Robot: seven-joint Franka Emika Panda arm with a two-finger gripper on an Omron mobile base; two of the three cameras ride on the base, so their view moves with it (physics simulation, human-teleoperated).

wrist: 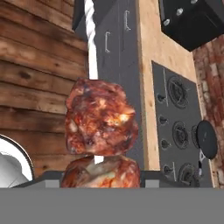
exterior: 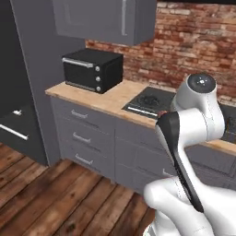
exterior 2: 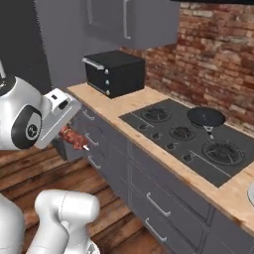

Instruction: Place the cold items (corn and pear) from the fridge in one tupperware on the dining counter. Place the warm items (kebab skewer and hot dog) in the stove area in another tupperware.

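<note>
While the kebab skewer (wrist: 101, 127) sits clamped in the tool (exterior 2: 74, 135), the arm holds it in the air in front of the grey drawer fronts (exterior 2: 149, 198), above the wooden floor (exterior: 50, 198) and clear of the tabletop (exterior 2: 124, 106). In the hand view the meat chunks crowd the foreground, with the pale stick running away from the camera. In the right base view the same chunks show as a short red-brown row beneath the white hand, the stick tip pointing towards the drawers.

The step in hand appears to be the carrying of a warm item from the stove area towards its tupperware; the grasp looks complete and the placing is not yet done. No tupperware can be seen from this position, so the contents of either one cannot be stated. The next move probably calls for driving or swinging to the dining counter while the skewer is kept level, then lowering it into the container reserved for warm food.

Farther off, the cooktop (exterior 2: 191, 136) is set into the wood-grain tabletop and carries a small dark pan (exterior 2: 206, 117), which seems empty. Beyond it a black toaster oven (exterior 2: 115, 72) stands against the brick wall (exterior 2: 218, 54).
</note>
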